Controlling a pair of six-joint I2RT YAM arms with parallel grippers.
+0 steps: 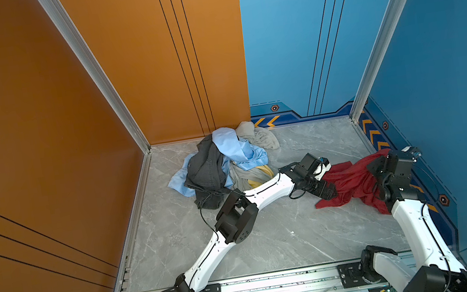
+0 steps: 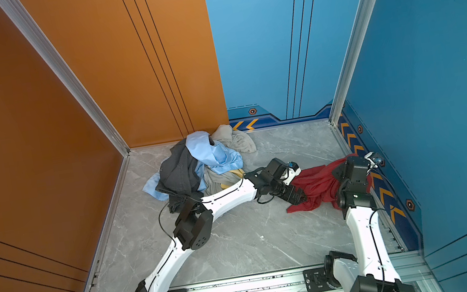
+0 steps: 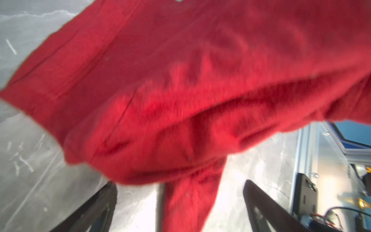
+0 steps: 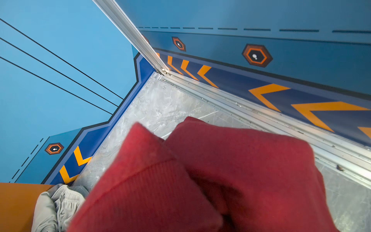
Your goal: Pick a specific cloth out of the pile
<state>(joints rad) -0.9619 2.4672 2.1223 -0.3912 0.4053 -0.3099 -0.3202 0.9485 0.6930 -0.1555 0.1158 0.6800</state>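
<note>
The dark red cloth (image 1: 347, 181) (image 2: 316, 184) lies apart from the pile (image 1: 219, 161) (image 2: 194, 162), on the right of the table. My left gripper (image 1: 327, 192) (image 3: 180, 182) is open at the cloth's left edge. In the left wrist view a hanging strip of the cloth (image 3: 180, 80) falls between the wide-spread fingers without being pinched. My right gripper (image 1: 377, 166) is at the cloth's right end, where the fabric rises off the table. In the right wrist view the cloth (image 4: 220, 170) covers its jaws, and it is shut on the fabric.
The blue side wall (image 1: 437, 91) and its aluminium edge rail (image 4: 261, 112) run close beside the right gripper. A beige-grey garment (image 4: 56, 204) of the pile sits by the back wall. Grey marble tabletop (image 1: 271, 241) spreads in front of both arms.
</note>
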